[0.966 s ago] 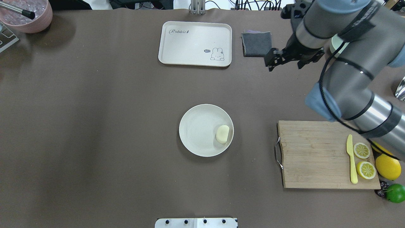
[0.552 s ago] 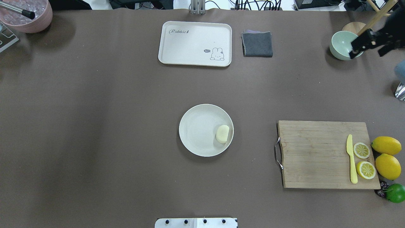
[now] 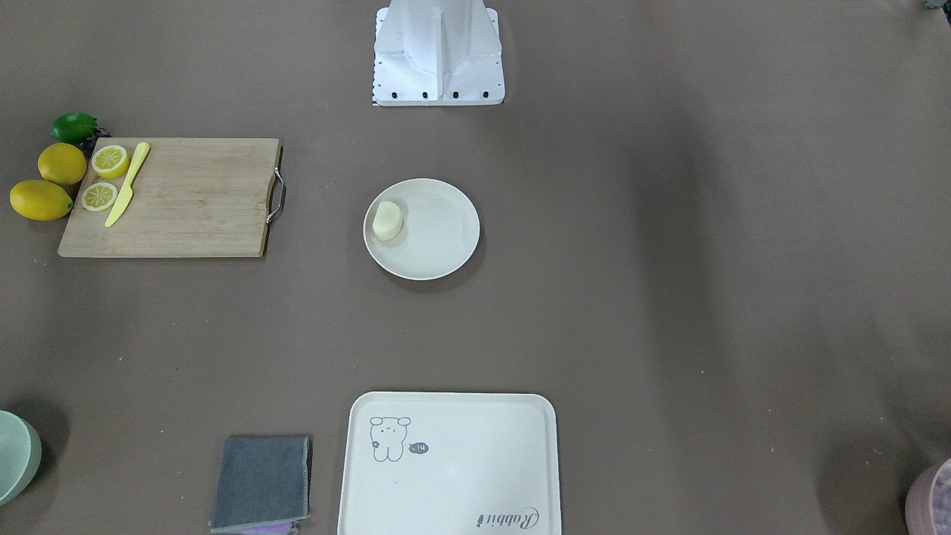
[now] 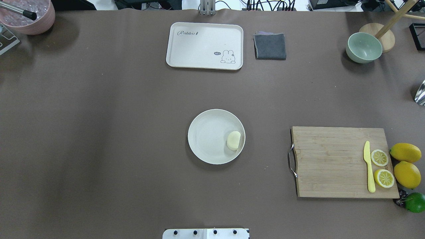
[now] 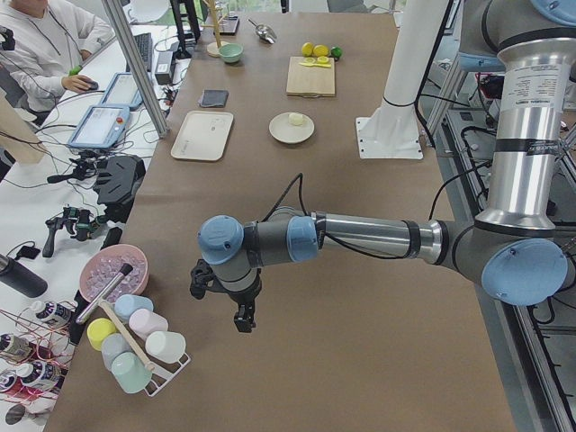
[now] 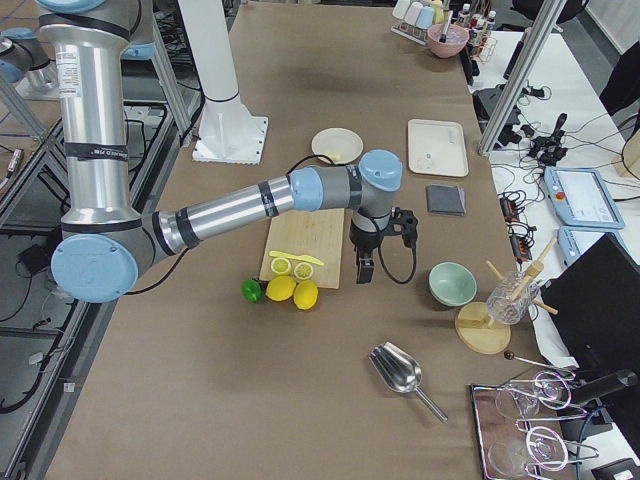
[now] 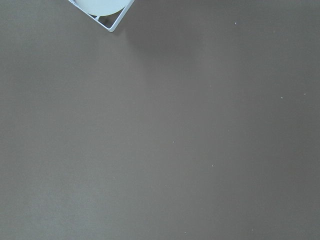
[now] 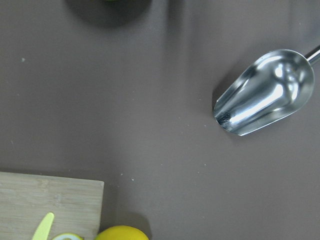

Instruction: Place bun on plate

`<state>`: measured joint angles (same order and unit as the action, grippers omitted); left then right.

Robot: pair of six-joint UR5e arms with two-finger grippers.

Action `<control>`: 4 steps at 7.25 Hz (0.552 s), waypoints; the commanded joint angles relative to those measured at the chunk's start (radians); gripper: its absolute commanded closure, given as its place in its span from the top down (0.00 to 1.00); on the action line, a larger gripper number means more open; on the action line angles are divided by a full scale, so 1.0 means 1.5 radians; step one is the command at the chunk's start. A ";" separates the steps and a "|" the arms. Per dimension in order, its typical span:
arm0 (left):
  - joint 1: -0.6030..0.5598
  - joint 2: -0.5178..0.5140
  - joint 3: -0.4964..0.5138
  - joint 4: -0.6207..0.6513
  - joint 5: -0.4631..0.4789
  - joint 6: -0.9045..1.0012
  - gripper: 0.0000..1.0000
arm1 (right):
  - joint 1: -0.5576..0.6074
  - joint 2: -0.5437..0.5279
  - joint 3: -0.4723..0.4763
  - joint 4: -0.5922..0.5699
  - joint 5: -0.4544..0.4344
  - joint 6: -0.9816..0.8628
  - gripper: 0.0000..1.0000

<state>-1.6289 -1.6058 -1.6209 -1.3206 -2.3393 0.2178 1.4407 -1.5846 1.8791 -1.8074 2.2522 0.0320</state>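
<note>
The pale cream bun (image 4: 233,140) lies inside the round off-white plate (image 4: 207,136) at mid-table, against its right rim; in the front-facing view the bun (image 3: 387,221) rests at the left side of the plate (image 3: 435,236). No gripper appears in the overhead or front-facing views. My left gripper (image 5: 241,321) hangs over bare table far from the plate, near the cup rack. My right gripper (image 6: 364,270) hangs beside the cutting board's outer end, near the metal scoop. From these side views I cannot tell whether either is open or shut.
A wooden cutting board (image 4: 332,162) with a yellow knife and lemon halves sits right, whole lemons (image 4: 406,174) and a lime beside it. A rabbit tray (image 4: 205,45), grey cloth (image 4: 270,46) and green bowl (image 4: 363,47) line the far edge. A metal scoop (image 8: 265,92) lies under the right wrist.
The right arm has swung out toward the far right of the table and left the overhead view. The bun and plate have not moved.
</note>
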 commanded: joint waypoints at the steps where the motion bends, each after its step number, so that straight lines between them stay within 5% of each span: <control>1: 0.001 0.000 -0.001 -0.001 0.000 -0.001 0.98 | 0.049 -0.022 -0.023 -0.006 0.001 -0.154 1.00; 4: 0.000 0.000 -0.006 -0.001 -0.003 0.000 0.98 | 0.074 -0.063 -0.016 -0.017 0.004 -0.158 1.00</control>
<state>-1.6278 -1.6071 -1.6278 -1.3222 -2.3418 0.2177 1.5454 -1.6656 1.8487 -1.8338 2.2569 -0.1962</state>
